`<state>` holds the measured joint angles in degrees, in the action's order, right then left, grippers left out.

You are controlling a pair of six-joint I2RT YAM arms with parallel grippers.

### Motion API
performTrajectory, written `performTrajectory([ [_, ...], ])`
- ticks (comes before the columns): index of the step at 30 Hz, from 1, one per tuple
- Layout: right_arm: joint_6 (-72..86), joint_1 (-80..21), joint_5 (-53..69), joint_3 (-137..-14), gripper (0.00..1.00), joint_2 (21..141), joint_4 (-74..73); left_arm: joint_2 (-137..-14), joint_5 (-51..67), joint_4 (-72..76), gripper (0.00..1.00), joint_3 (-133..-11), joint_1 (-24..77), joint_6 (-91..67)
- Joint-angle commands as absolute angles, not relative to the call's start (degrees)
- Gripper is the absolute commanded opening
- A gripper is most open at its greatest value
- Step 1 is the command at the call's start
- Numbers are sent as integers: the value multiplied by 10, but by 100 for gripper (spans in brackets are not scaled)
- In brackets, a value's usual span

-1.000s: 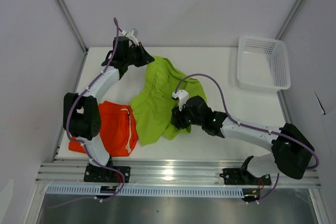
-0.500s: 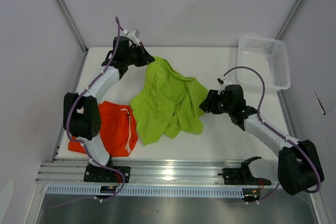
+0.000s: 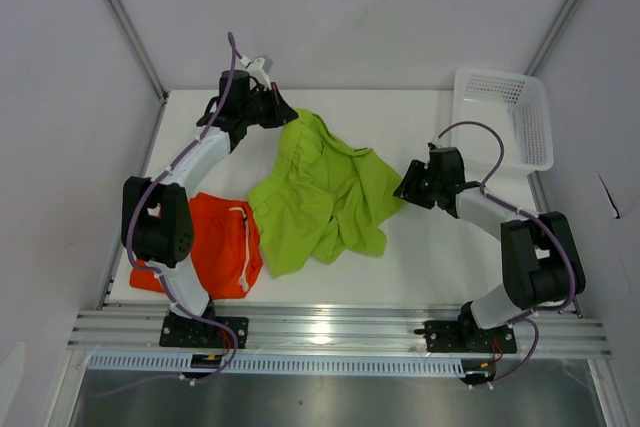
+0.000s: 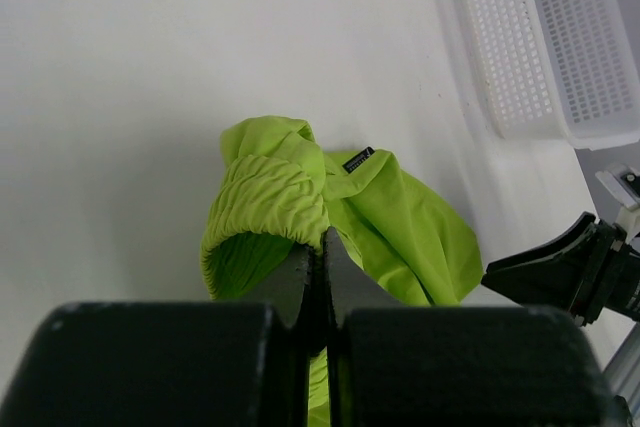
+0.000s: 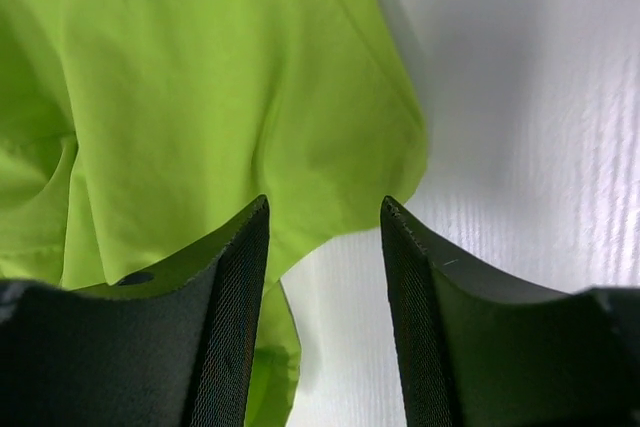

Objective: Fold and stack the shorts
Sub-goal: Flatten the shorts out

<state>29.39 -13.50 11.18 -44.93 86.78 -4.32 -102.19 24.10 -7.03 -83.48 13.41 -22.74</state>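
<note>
The right end effector is hovering half open and empty at the 3 o'clock hem of the lime green shorts. 1 second ago it was at their 5 o'clock edge, so it is probably seeking a new grasp for spreading. The left end effector is still pinching their waistband at 11 o'clock of the bench, while the orange-red shorts are lying at 8 o'clock.

Top external: looking down from above and behind the arm bases, standing well back, taking in the whole counter.
Left wrist: looking along the left pincer from close range, facing across the counter toward the basket.
Right wrist: looking down past the right pincer, sitting very near the cloth.
Shared area: all three are showing the lime green shorts; left wrist is also catching the right pincer at its right edge.
</note>
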Motion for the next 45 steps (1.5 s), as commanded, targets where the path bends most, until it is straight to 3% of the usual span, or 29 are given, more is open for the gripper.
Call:
performTrajectory([
  [1, 274, -130, 61, -487, 51, 886, -37, -1005, 234, -60, 0, -862, 139, -206],
  [9, 243, -130, -21, -522, 53, 932, -47, -1008, 232, -64, 0, -867, 139, -203],
  [19, 222, -140, 15, -538, 48, 998, -18, -1016, 229, -67, 0, -875, 140, -201],
  [25, 202, -156, 45, -542, 33, 1008, -13, -1026, 230, -69, 0, -882, 140, -206],
  [27, 200, -156, 51, -542, 21, 1006, -18, -1028, 230, -69, 0, -890, 140, -207],
  [28, 200, -156, 49, -541, 6, 1005, -22, -1029, 229, -70, 0, -893, 140, -208],
  [29, 199, -156, 45, -540, 0, 997, -25, -1031, 229, -74, 0, -896, 140, -208],
  [39, 221, -142, -116, -586, 0, 887, -141, -1010, 225, -73, 0, -927, 141, -229],
  [45, 207, -106, -130, -617, 0, 797, -180, -974, 214, -90, 0, -976, 140, -240],
])
